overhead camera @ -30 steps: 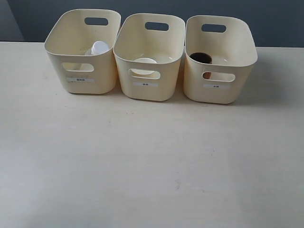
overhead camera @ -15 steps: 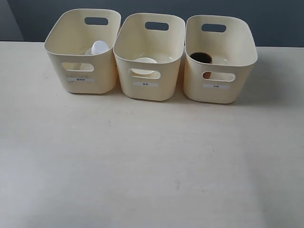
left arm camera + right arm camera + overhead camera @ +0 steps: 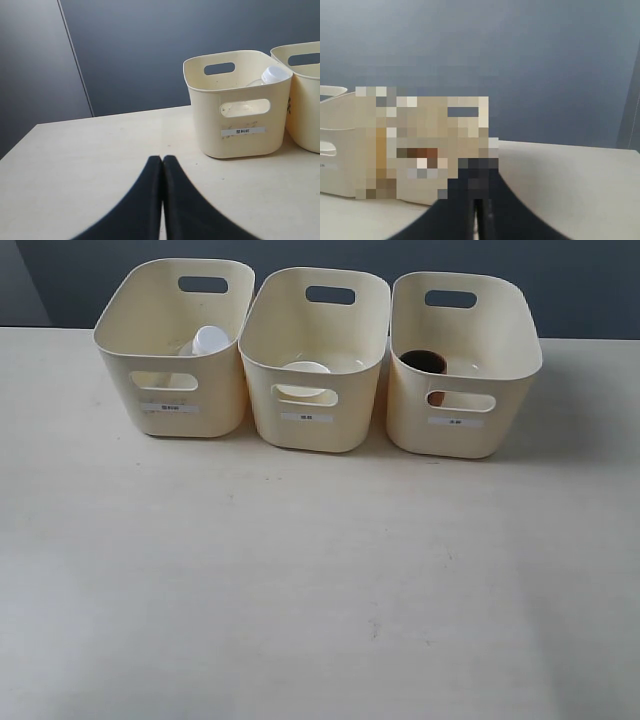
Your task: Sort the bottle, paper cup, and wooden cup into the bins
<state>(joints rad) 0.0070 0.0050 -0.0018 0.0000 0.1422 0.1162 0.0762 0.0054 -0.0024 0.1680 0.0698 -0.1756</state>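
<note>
Sorting looks done: across the frame's top, the bottle point(image 3: 210, 340) lies in the leftmost of the bins point(image 3: 350, 412), paper cup point(image 3: 305, 368) middle, wooden cup point(image 3: 423, 361) right. Both the left gripper point(image 3: 162, 159) and right gripper point(image 3: 477, 181) are clenched, empty.

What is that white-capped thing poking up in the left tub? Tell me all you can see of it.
It is a small bottle of clear plastic with a white screw cap. It sits tilted inside the left bin, cap uppermost at about rim height, and seems to lean on the bin's wall. Its lower part is hidden behind the bin's front. Nothing else can be seen touching it.
</note>
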